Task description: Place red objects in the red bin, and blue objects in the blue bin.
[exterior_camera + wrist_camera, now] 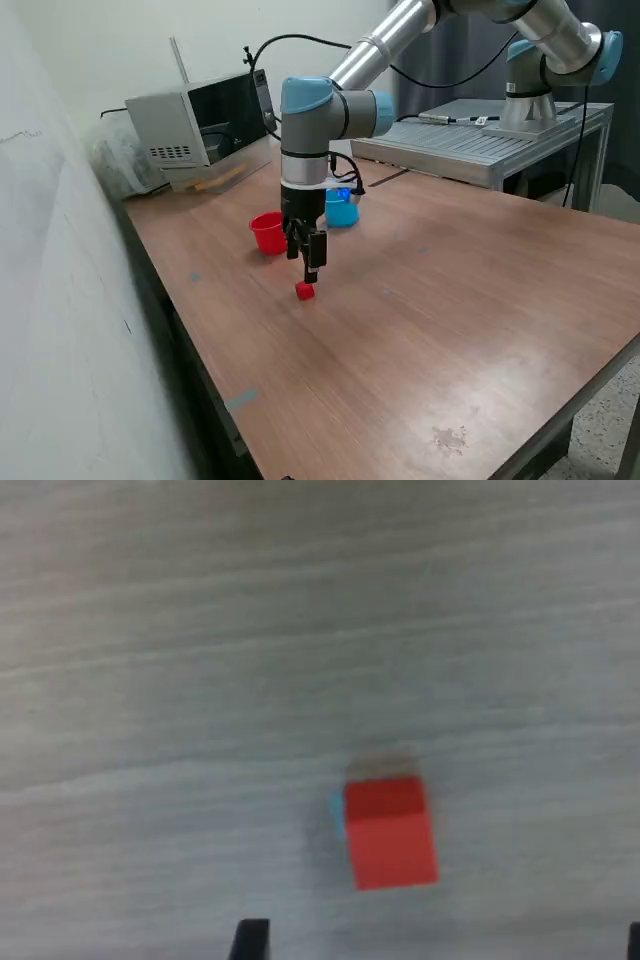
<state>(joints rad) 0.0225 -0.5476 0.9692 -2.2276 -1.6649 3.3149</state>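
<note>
Counting what shows: 1 small solid red cube (pixel 305 291), 1 small round red plastic cup (pixel 267 233) w/ tapered sides, 1 light blue plastic cup (pixel 341 209) of similar shape, all on the brown wood-grain table (pixel 430 330). The dark two-finger gripper (pixel 309 272) hangs straight down just above the red cube, not touching it. Wrist view has two dark fingertips (pixel 251 938) far apart at the frame edge, so the fingers are spread wide w/ nothing between them. Red cube (pixel 390 832) sits flat on the bare tabletop, slightly rotated vs. the wood grain, top face brighter than the side face; a thin pale blue sliver shows at one edge, can't tell what it is. In the exterior view the red cup stands upright near the cube, on the exterior view's left of the arm; blue cup is behind the arm, partly hidden.
</note>
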